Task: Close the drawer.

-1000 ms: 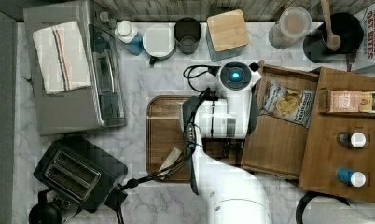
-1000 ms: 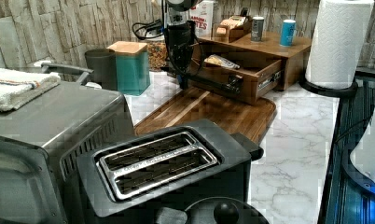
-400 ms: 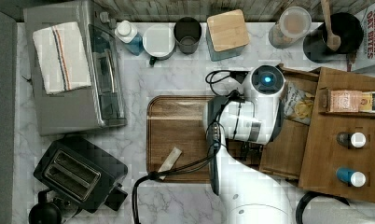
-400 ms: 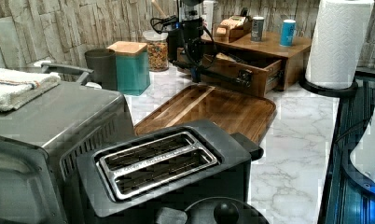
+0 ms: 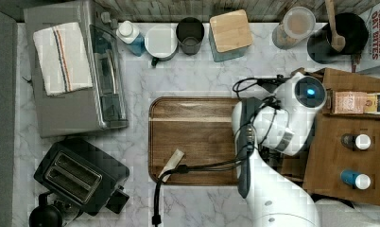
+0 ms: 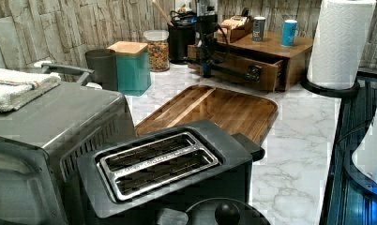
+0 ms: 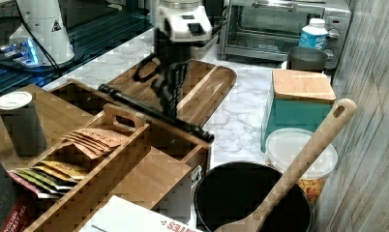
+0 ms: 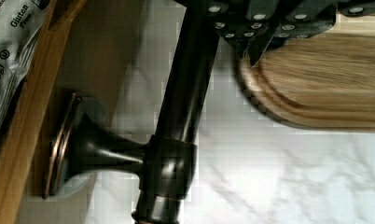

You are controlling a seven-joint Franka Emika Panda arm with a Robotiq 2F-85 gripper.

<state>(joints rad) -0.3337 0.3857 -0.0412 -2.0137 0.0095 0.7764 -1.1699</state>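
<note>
The drawer (image 7: 81, 99) is a brown wooden box that sticks out a short way from the cabinet (image 5: 349, 156), partly open. A long black bar handle (image 7: 134, 104) runs across its front (image 6: 245, 77). My gripper (image 7: 171, 108) points down and rests against the handle near its middle, on the side away from the cabinet. In the wrist view the handle (image 8: 178, 107) passes right beside my gripper (image 8: 255, 46), which is shut with nothing in it. A snack packet (image 8: 3, 70) lies inside the drawer. In the top view my arm covers most of the drawer (image 5: 289, 166).
A dark wooden tray (image 5: 193, 137) lies on the marble counter in front of the drawer, with a cable (image 5: 197, 166) across it. Bottles (image 5: 356, 142) and a tea box stand on the cabinet top. A toaster (image 5: 79, 175), toaster oven (image 5: 74, 71), canisters (image 5: 230, 33) and paper towel roll (image 6: 341, 42) surround the area.
My arm has moved toward the top view's right with the gripper against the handle. The drawer has slid into the cabinet and sticks out much less than before.
</note>
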